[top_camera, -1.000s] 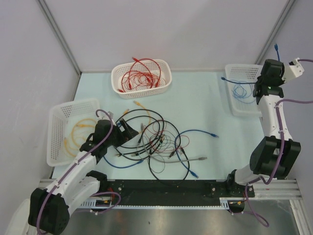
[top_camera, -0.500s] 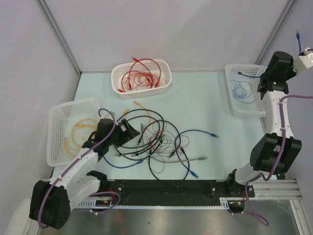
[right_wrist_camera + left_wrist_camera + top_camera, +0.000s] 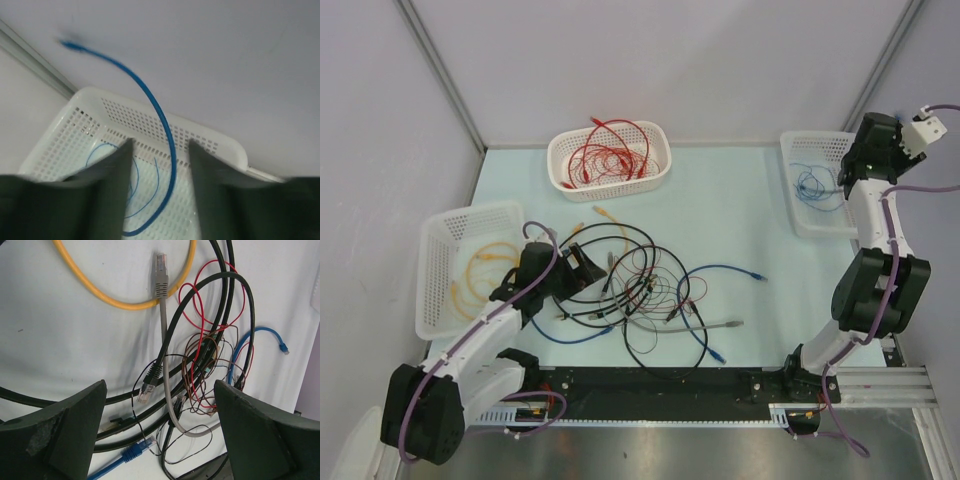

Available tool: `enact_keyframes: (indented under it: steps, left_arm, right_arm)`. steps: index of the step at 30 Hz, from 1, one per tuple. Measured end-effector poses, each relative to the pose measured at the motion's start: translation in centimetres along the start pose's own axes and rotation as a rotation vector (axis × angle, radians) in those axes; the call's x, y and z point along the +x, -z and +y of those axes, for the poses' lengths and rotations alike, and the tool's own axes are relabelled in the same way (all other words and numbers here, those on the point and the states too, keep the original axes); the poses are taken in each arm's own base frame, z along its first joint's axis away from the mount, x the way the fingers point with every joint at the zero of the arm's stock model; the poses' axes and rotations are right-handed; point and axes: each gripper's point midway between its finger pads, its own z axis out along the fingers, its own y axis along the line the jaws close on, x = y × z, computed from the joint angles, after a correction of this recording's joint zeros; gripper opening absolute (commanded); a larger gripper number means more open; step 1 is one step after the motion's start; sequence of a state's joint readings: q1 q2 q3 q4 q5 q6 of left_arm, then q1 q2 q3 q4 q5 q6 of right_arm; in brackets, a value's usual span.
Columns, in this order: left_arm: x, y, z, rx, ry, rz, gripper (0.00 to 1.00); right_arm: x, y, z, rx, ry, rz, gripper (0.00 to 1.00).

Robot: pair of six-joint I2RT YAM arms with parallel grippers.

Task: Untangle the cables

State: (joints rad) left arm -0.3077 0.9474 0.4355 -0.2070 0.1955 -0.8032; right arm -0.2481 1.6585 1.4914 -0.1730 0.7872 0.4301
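Observation:
The cables (image 3: 640, 285) lie tangled mid-table: black loops, thin red and brown wires, a grey one and blue ones. My left gripper (image 3: 575, 262) hovers open at the tangle's left edge. Its wrist view shows a grey cable plug (image 3: 160, 275), a yellow cable (image 3: 120, 302), black cables (image 3: 175, 335) and a blue plug (image 3: 132, 452) below the open left gripper (image 3: 160, 430). My right gripper (image 3: 848, 172) is over the right basket (image 3: 798, 222). In its wrist view, a loose blue cable (image 3: 159, 115) arcs between the parted jaws of the right gripper (image 3: 160, 165), touching neither.
A white basket (image 3: 560, 175) at the back holds red cables (image 3: 610, 155). The left basket (image 3: 435, 300) holds a yellow cable (image 3: 480, 270). Thin blue cables (image 3: 813, 185) lie in the right basket, whose mesh wall (image 3: 65, 145) shows in the right wrist view. Walls enclose the table.
My right gripper, shut on a blue cable and raised by the right wall, has shifted sideways over the right basket and opened; the cable is loose. The left arm has barely moved.

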Motion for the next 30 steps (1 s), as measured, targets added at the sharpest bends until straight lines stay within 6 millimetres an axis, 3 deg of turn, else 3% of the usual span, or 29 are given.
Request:
enact_keyframes:
  steps: [5,10,14,17,19,21,24,28,30]
  left_arm:
    - [0.2,-0.2,0.2,-0.009,0.002,0.009,0.93]
    - [0.1,-0.2,0.2,-0.009,0.002,0.008,0.93]
    - [-0.5,0.0,-0.5,0.003,-0.001,-0.004,0.93]
    - [-1.0,0.2,-1.1,0.016,-0.004,-0.017,0.93]
    - [-1.2,0.3,-1.3,0.024,-0.006,-0.024,0.93]
    - [-1.3,0.6,-1.6,0.034,-0.011,-0.031,0.93]
    - [-0.8,1.0,-2.3,0.052,-0.036,-0.034,0.93]
    - [1.4,1.5,-4.2,0.098,-0.119,-0.002,0.92]
    - [2.8,1.6,-5.1,0.118,-0.162,0.027,0.92]
  right_arm:
    - [2.8,-0.2,0.2,0.001,0.042,0.069,0.77]
    - [2.3,2.1,2.6,-0.078,-0.008,0.073,0.79]
    - [0.7,7.3,6.7,-0.260,-0.089,0.094,0.77]
    - [-0.1,14.1,10.9,-0.495,-0.127,0.143,0.76]
    - [0.7,19.3,13.2,-0.651,-0.119,0.195,0.76]
    - [3.2,24.3,14.9,-0.782,-0.075,0.269,0.75]
    - [9.6,30.2,15.4,-0.901,0.051,0.412,0.73]
    - [20.6,35.2,11.6,-0.942,0.320,0.612,0.72]
    - [24.6,36.8,8.7,-0.941,0.444,0.686,0.71]
